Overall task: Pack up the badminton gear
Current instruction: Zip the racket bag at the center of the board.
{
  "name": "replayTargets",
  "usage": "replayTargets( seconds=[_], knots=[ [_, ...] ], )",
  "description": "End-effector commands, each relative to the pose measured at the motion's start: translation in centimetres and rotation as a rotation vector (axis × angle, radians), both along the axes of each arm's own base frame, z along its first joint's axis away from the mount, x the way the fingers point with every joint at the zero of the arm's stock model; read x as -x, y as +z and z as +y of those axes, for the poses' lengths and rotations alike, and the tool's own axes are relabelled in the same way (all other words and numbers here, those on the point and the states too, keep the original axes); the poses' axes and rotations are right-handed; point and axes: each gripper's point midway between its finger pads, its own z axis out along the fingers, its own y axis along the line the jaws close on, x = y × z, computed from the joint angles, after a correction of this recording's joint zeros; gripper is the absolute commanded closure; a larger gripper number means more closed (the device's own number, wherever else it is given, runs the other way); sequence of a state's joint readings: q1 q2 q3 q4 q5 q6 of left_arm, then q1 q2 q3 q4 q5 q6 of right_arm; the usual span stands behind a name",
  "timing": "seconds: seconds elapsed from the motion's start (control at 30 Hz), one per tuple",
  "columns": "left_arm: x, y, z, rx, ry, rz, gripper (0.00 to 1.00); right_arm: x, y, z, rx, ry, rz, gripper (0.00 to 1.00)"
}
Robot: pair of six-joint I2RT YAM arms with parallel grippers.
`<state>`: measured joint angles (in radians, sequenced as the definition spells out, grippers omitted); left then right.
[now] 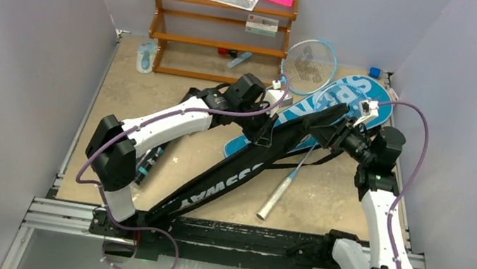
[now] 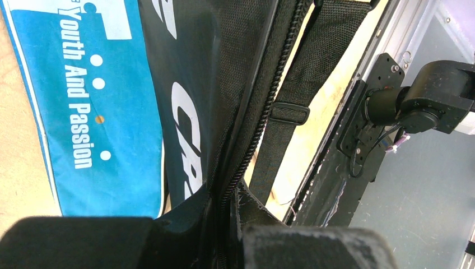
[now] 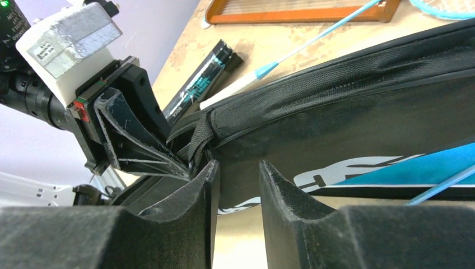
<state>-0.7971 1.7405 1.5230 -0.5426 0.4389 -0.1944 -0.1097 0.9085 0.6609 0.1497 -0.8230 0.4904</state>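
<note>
Left jaws are clamped on the zip edge of the long black "CROSSWAY" racket cover (image 1: 214, 184), holding its far end off the table (image 1: 122, 85), I judge to keep its mouth open. Right jaws stand apart just beside that edge, gripping nothing. Beneath lies the blue "SPORT" racket cover (image 1: 344, 99).
</note>
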Motion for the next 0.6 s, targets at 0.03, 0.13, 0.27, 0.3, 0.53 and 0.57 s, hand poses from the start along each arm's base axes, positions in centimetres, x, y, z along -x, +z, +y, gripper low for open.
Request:
replayTargets(
  seconds=[0.03,0.13,0.27,0.3,0.53,0.57],
  knots=[
    [0.23,4.37,-0.51,0.101,-0.028,-0.076,1.00,0.49,0.89,1.45,-0.052,0.135,-0.037,0.64],
    [0.25,4.36,-0.46,0.097,-0.029,-0.077,1.00,0.63,0.92,1.73,-0.072,0.158,-0.033,0.64],
    [0.21,4.28,-0.46,0.096,-0.029,-0.075,1.00,0.80,1.04,1.75,-0.075,0.160,-0.039,0.65],
    [0.23,4.24,-0.44,0.094,-0.028,-0.074,1.00,0.83,1.15,1.76,-0.074,0.158,-0.040,0.65],
    [0.17,4.44,-0.42,0.097,-0.027,-0.081,1.00,0.71,1.80,1.55,-0.059,0.137,-0.069,0.66],
    [0.17,4.50,-0.48,0.099,-0.028,-0.081,1.00,0.66,1.85,1.59,-0.062,0.142,-0.067,0.65]
  ],
)
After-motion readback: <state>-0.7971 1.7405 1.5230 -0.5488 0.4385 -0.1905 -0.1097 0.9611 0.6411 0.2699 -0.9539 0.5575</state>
